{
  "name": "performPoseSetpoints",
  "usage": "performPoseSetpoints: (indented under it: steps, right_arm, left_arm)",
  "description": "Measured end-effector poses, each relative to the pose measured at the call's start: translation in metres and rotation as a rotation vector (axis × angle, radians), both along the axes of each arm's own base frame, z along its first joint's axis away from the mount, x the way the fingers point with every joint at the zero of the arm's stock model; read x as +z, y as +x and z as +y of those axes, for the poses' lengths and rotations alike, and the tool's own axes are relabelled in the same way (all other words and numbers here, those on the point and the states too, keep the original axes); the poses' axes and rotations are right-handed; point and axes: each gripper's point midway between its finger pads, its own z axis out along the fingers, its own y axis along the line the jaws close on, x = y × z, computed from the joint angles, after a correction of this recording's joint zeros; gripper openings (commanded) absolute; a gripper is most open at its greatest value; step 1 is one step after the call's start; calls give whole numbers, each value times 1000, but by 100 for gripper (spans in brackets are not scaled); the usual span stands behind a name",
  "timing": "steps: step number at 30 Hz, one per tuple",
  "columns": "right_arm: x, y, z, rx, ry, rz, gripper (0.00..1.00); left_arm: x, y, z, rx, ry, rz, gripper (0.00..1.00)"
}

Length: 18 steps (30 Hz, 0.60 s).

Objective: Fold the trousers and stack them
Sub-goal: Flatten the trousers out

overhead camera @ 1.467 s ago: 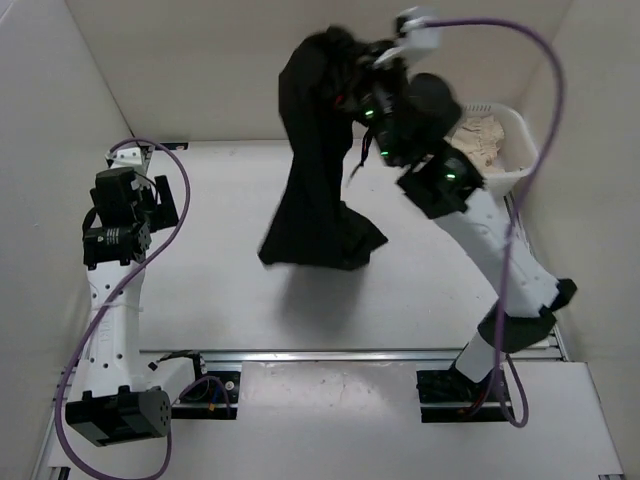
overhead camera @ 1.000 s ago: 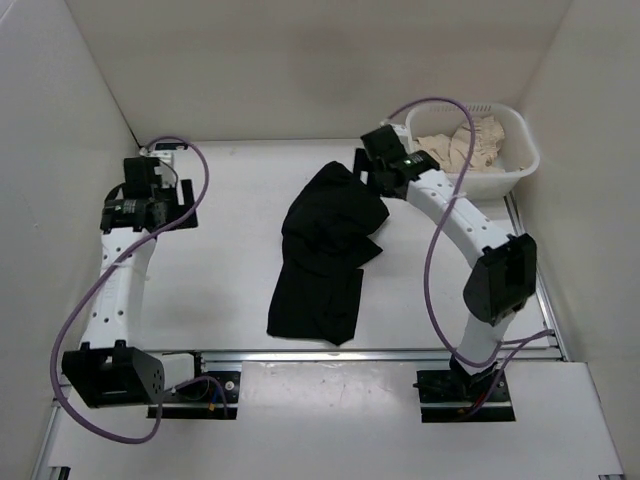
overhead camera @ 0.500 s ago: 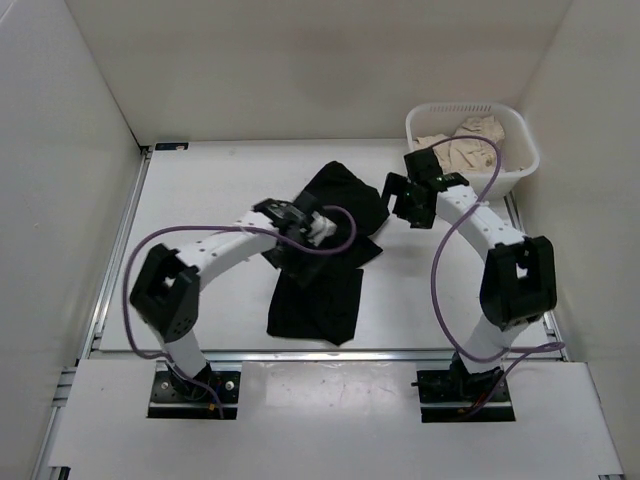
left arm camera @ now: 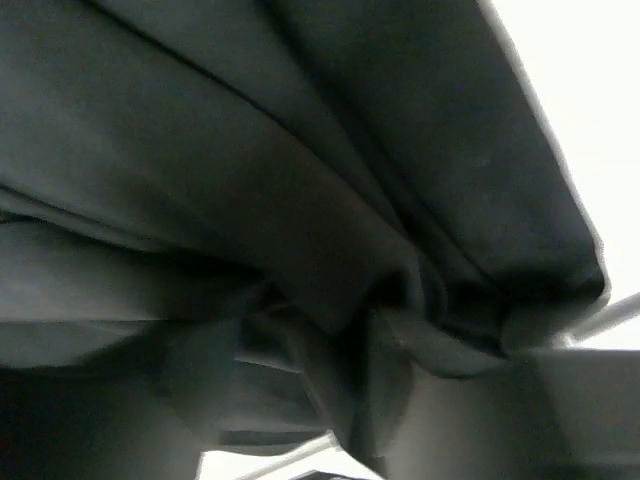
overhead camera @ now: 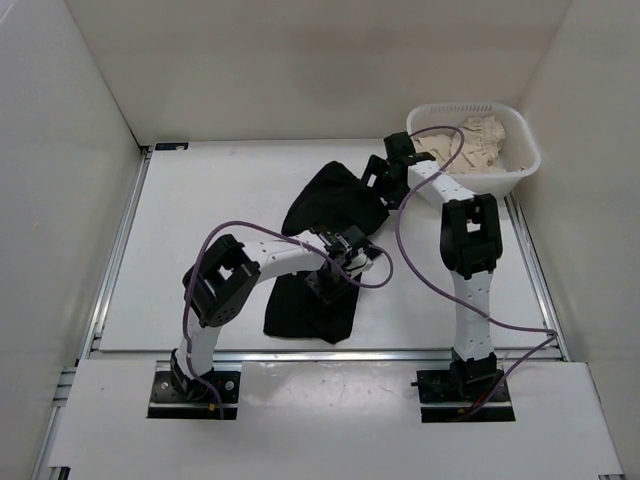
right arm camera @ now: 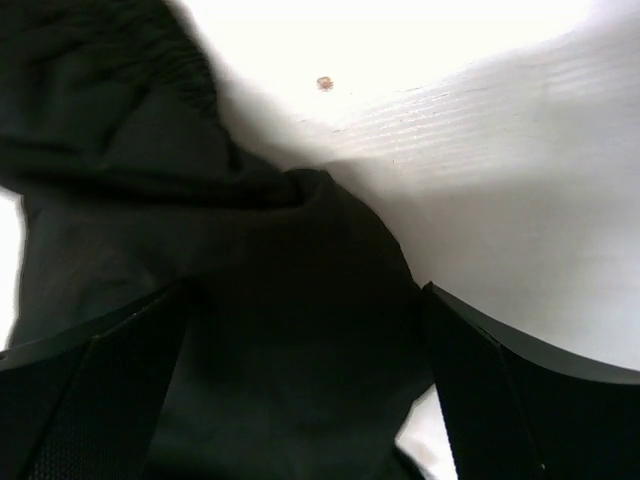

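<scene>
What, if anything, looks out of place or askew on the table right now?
The black trousers lie in a crumpled, twisted heap at mid-table rather than spread flat, and the folds bunch up where the left gripper sits among them. The laundry basket of pale cloth at the far right corner looks orderly.

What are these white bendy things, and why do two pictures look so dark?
They are two robot arms bolted to a white table. The wide picture comes from a camera up above. The two dark pictures come from little cameras on the arms' wrists, very close to the black trousers, which lie crumpled on the table. The left gripper is down on the cloth; I cannot tell whether it has pinched any. The right gripper, at the trousers' far end, has its two fingers spread wide, holding nothing. A white basket with pale cloth stands in the far right corner.
</scene>
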Motion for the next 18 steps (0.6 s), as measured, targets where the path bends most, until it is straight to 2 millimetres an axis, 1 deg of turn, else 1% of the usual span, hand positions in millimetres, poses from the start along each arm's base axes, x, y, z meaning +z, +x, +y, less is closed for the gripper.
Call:
performPoseSetpoints:
  steps: [1, 2, 3, 4, 5, 6, 7, 9, 11, 13, 14, 15, 16, 17, 18]
  right_arm:
    - [-6, 0, 3, 1, -3, 15, 97]
    - [-12, 1, 8, -3, -1, 32, 91]
    - [-16, 0, 9, -6, -1, 42, 80]
    - [-21, 0, 11, -6, 0, 53, 43]
    - [-25, -2, 13, -1, 2, 65, 21]
    - [-27, -4, 14, -2, 8, 78, 6]
    - [-29, -7, 14, 0, 11, 87, 0]
    - [-31, -13, 12, -9, 12, 97, 0]
    - [-31, -25, 6, -18, -6, 114, 0]
    - [-24, -46, -7, -31, -42, 125, 0]
    - [-15, -57, -14, -37, -61, 116, 0]
    - [0, -71, -24, -46, -84, 96, 0]
    - [19, -83, -33, -51, -99, 62, 0]
    - [47, -97, -42, -58, -107, 11, 0]
    - [76, -106, -48, -63, -115, -51, 0]
  left_arm:
    - [-1, 3, 4, 3, 20, -19, 32]
    - [-1, 6, 8, 2, 28, -32, 14]
    - [-2, 6, 9, 10, 33, -37, 14]
    - [-2, 7, 13, 9, 43, -51, 14]
    - [0, 8, 17, 13, 52, -67, 14]
    - [0, 9, 23, 14, 68, -83, 14]
    - [1, 7, 32, 16, 90, -99, 14]
    - [4, 5, 54, 26, 138, -125, 14]
    - [14, 5, 82, 56, 175, -167, 14]
    - [35, 10, 115, 113, 201, -232, 14]
    - [48, 16, 133, 158, 203, -280, 14]
    - [64, 24, 153, 217, 205, -339, 14]
    - [81, 32, 174, 284, 206, -403, 14]
    - [101, 41, 195, 359, 206, -476, 14]
    - [115, 47, 209, 416, 200, -531, 14]
